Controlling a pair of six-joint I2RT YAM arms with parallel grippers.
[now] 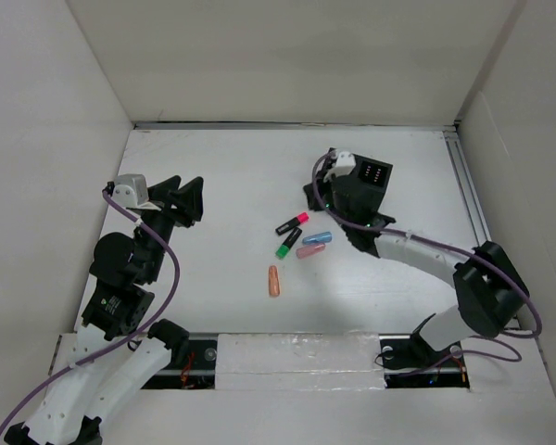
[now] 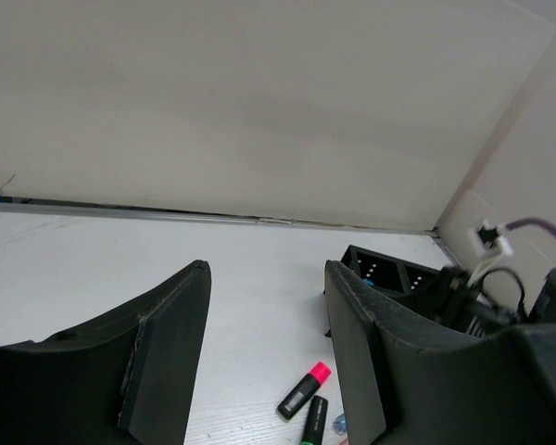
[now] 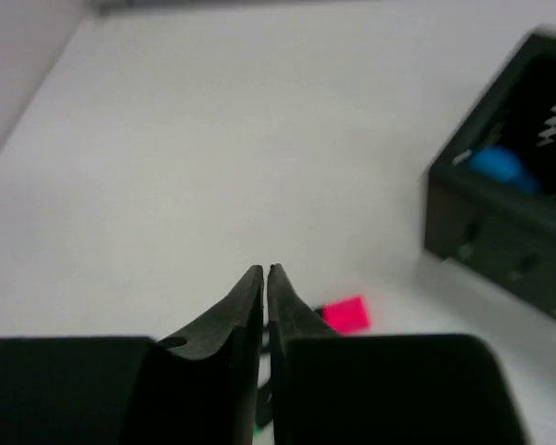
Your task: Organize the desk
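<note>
Five markers (image 1: 288,243) lie loose mid desk (image 1: 213,176), which spreads flat under both arms. R gripper (image 3: 265,272) is pressed shut, empty, near pink marker (image 3: 345,313): better to spread it first, then pinch across the body & drop in box (image 1: 374,174). L gripper (image 2: 267,278) partly spread, empty

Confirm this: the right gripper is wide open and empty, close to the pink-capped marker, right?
No. The right gripper is shut, not wide open: the right wrist view shows its fingers pressed together with nothing between them. The pink-capped marker does lie close to it.
</note>
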